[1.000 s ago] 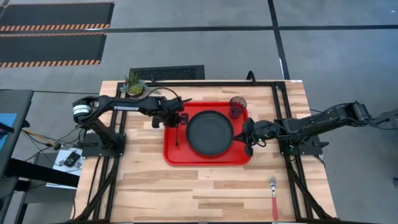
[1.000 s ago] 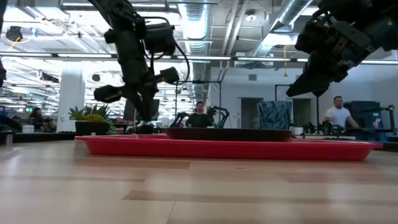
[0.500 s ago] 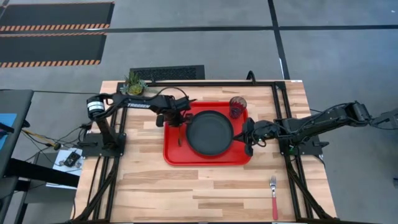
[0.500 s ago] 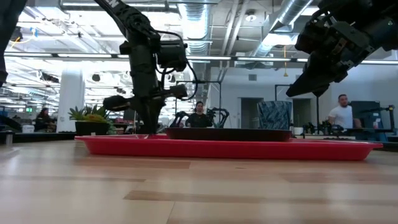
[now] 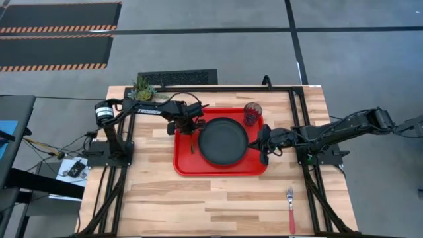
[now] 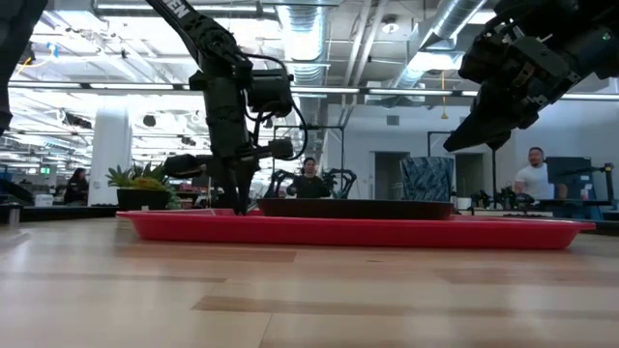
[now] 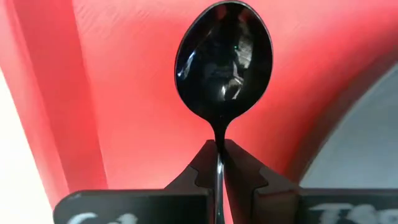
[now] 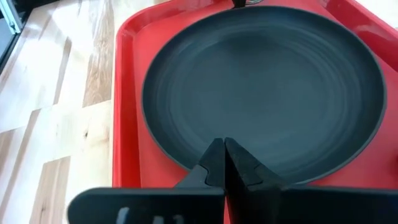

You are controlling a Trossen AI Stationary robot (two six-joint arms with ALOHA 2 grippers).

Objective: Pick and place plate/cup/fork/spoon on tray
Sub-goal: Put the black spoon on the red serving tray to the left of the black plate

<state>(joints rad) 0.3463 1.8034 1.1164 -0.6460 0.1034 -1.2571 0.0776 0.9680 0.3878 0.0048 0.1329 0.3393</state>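
High view first: your left gripper (image 5: 192, 127) is over the left part of the tray (image 5: 221, 168), just beside the plate (image 5: 223, 141), with the spoon (image 5: 192, 140) running down from it as a thin dark line. The cup (image 5: 252, 113) stands in the tray's far right corner, and the fork (image 5: 291, 208) lies on the bare table (image 5: 165, 205), well apart from the tray, so it is yet to be placed. Your right gripper (image 5: 263, 147) hangs at the tray's right edge, just beside the plate.

Low view: the left gripper (image 6: 235, 198) hangs upright and very close to the tray (image 6: 406, 232); whether the spoon touches it, you cannot tell from here. The right gripper (image 6: 503, 92) waits high above.

Left wrist view: the fingers (image 7: 245, 171) are clamped on the thin neck of the spoon (image 7: 224, 62), its bowl over red tray floor, the plate's grey rim (image 7: 367, 130) off to one side. Lower gently until the bowl rests flat, keep it clear of the plate's edge, and only then part the fingers, or it may bounce or roll.

Right wrist view: the right fingers (image 8: 239, 168) are pressed together on nothing, over the near rim of the plate (image 8: 261, 87). Leave that arm parked until the spoon is down; the fork looks like its job.
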